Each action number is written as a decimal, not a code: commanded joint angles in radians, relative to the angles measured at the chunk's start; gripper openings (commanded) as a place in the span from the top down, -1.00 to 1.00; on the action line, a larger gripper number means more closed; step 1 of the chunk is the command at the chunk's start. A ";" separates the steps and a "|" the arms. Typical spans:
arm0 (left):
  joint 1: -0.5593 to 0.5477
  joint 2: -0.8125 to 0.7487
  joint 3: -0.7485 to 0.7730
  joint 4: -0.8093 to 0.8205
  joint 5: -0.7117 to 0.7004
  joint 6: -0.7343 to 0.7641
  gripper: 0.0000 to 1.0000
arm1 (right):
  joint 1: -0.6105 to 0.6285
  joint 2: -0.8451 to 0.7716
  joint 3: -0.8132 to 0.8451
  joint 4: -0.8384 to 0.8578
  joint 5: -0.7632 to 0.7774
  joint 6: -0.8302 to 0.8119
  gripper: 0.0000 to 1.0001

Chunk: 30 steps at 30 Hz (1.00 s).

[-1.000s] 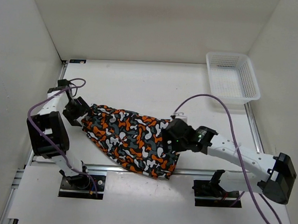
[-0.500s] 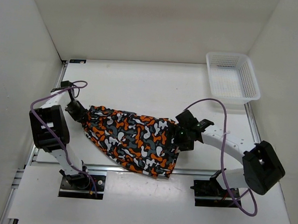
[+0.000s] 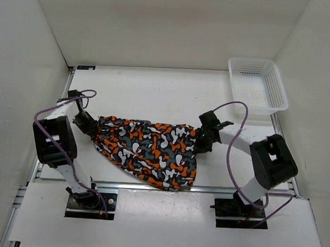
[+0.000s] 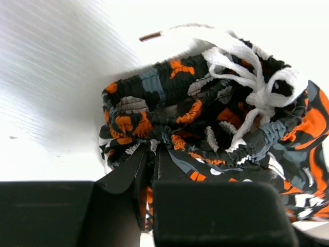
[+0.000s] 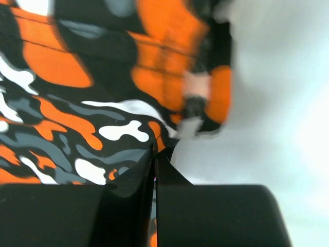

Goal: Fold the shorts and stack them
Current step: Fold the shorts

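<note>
Between left tool (image 3: 91, 131) and right tool (image 3: 196, 145), one pinched shorts (image 3: 147, 150)

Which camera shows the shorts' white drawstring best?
Left wrist: the drawstring sits tangled on the bunched waistband, close up. Top external is too distant to show it; right wrist shows only the shorts' print.

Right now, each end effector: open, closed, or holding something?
Left end effector: closed, pinching the shorts.
Right end effector: closed, pinching the other end of the shorts.
</note>
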 commanded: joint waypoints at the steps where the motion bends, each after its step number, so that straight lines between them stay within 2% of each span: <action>1: -0.031 -0.026 -0.010 0.032 0.031 -0.054 0.79 | -0.114 0.095 0.100 0.041 0.074 -0.088 0.98; 3: -0.061 -0.026 0.008 0.032 0.031 -0.086 0.79 | -0.148 0.165 0.178 0.013 0.089 -0.116 0.98; 8: -0.123 0.014 0.089 0.032 0.064 -0.134 0.79 | -0.228 0.319 0.500 -0.096 0.080 -0.178 0.98; 10: -0.132 0.024 0.152 0.006 0.080 -0.134 0.51 | -0.228 0.319 0.581 -0.122 0.070 -0.202 0.61; 11: -0.132 0.024 0.172 -0.006 0.080 -0.123 0.39 | -0.228 0.307 0.594 -0.122 0.070 -0.202 0.34; 12: -0.132 -0.001 0.187 -0.018 0.080 -0.114 0.26 | -0.219 0.272 0.603 -0.136 0.070 -0.214 -0.14; 13: -0.132 -0.015 0.218 -0.043 0.069 -0.093 -0.17 | -0.219 0.252 0.603 -0.149 0.070 -0.224 -0.27; 15: -0.132 -0.041 0.246 -0.075 0.042 -0.070 -0.58 | -0.210 0.182 0.603 -0.168 0.082 -0.224 -0.52; 16: -0.132 -0.067 0.256 -0.092 0.007 -0.044 -0.75 | -0.210 0.152 0.588 -0.177 0.094 -0.224 -0.56; 17: -0.132 -0.081 0.267 -0.109 -0.017 -0.033 -0.80 | -0.210 0.122 0.553 -0.177 0.105 -0.224 -0.59; 19: -0.132 -0.128 0.249 -0.144 -0.090 -0.019 -0.75 | -0.210 0.025 0.504 -0.177 0.117 -0.214 -0.59; 20: -0.132 -0.148 0.232 -0.144 -0.110 -0.019 -0.64 | -0.210 -0.035 0.453 -0.177 0.117 -0.205 -0.59; 21: -0.132 -0.165 0.212 -0.144 -0.126 -0.010 -0.08 | -0.210 -0.062 0.426 -0.189 0.129 -0.205 -0.59; 22: -0.132 -0.199 0.191 -0.144 -0.138 -0.010 0.32 | -0.201 -0.087 0.398 -0.190 0.142 -0.205 -0.59; 23: -0.132 -0.211 0.145 -0.144 -0.138 -0.010 0.64 | -0.201 -0.134 0.345 -0.190 0.142 -0.205 -0.59; 24: -0.132 -0.220 0.123 -0.144 -0.138 -0.010 0.79 | -0.201 -0.156 0.318 -0.202 0.142 -0.195 -0.59; 28: -0.132 -0.231 0.004 -0.062 -0.003 -0.010 0.79 | -0.201 -0.244 0.203 -0.222 0.142 -0.185 -0.57; 29: -0.132 -0.220 -0.024 -0.022 0.044 0.003 0.59 | -0.201 -0.268 0.183 -0.222 0.142 -0.176 -0.57; 30: -0.132 -0.210 -0.033 -0.003 0.067 0.003 0.52 | -0.201 -0.279 0.150 -0.231 0.131 -0.176 -0.57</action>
